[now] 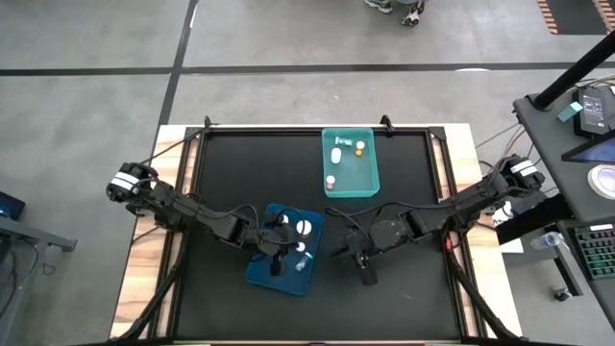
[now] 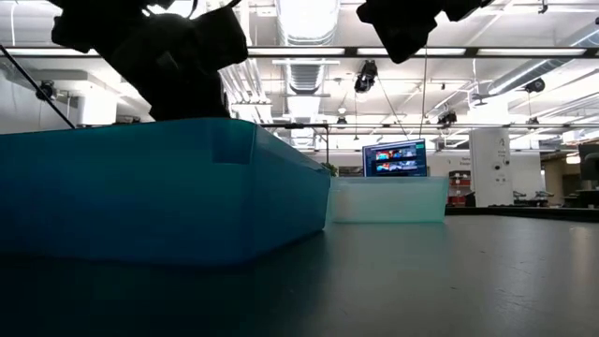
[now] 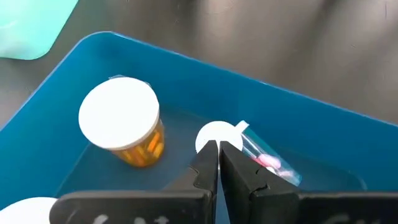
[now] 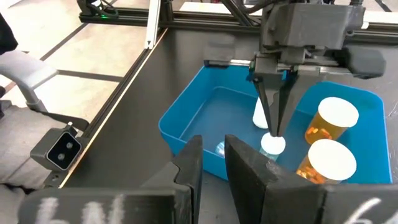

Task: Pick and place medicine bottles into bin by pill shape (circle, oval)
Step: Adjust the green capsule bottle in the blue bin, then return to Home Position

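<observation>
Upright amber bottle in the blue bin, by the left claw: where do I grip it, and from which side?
Grip the amber bottle around its white cap, coming straight down from above. It stands upright with the cap on top, and the blue bin's walls would likely block a sideways approach.

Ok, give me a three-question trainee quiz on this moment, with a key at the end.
1. True or false: the left gripper hangs over the blue bin, jaws shut.
2. Which bin lies farther from the arms' bases in the high view?
A. the blue bin
B. the teal bin
C. both equally
3. Fill in: the clear bottle next to the left gripper's tips lies on its ____.

Key:
1. True; the jaws are shut just above the clear bottle's white cap.
2. B
3. side; two amber bottles in the same bin stand upright. The right gripper waits over the mat beside the blue bin.
</observation>
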You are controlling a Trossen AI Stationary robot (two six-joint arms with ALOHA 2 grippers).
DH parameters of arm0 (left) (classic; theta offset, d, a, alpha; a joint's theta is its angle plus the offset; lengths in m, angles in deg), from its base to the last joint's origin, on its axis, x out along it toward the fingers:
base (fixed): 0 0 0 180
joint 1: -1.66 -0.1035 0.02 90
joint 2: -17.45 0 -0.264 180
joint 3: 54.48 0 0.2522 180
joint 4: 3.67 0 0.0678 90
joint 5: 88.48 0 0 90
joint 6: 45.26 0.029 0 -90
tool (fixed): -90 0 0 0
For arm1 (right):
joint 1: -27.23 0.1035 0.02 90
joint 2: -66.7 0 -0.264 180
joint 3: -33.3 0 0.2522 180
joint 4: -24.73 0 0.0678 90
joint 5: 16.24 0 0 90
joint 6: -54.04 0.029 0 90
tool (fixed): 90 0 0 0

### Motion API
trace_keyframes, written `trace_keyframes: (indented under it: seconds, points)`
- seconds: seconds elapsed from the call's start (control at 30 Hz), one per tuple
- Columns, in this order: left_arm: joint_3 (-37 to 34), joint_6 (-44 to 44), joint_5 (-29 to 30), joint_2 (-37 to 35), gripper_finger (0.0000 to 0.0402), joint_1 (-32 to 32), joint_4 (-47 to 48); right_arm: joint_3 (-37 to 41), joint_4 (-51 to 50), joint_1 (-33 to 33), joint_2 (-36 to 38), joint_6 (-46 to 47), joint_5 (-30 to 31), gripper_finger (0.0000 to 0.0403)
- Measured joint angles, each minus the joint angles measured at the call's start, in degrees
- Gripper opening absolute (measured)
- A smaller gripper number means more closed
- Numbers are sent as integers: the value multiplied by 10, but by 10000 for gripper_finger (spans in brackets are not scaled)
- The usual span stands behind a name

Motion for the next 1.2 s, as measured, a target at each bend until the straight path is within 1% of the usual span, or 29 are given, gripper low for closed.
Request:
trace_keyframes:
  seconds: [0.13,0.23,0.4,0.47,0.6,0.8,0.97,1.1,1.2]
  points:
    - [6,3,-4,-4,0,0,8,0,0,0,0,0,0,59]
    - [13,18,-4,-29,0,0,14,0,0,0,0,-8,0,59]
    - [12,36,-14,-116,0,6,95,5,7,1,6,-69,0,58]
    - [4,57,-13,-163,0,12,98,9,12,1,13,-92,0,58]
    - [-24,123,2,-243,0,28,91,29,28,-3,28,-130,1,59]
    - [-92,207,12,-338,0,19,22,64,44,-22,62,-164,0,59]
    - [-137,211,33,-406,0,-4,11,96,45,-64,108,-201,-1,59]
    - [-171,212,36,-453,0,-18,-2,134,64,-107,156,-205,-9,59]
    - [-198,211,37,-486,0,-26,-7,171,97,-134,194,-203,-44,59]
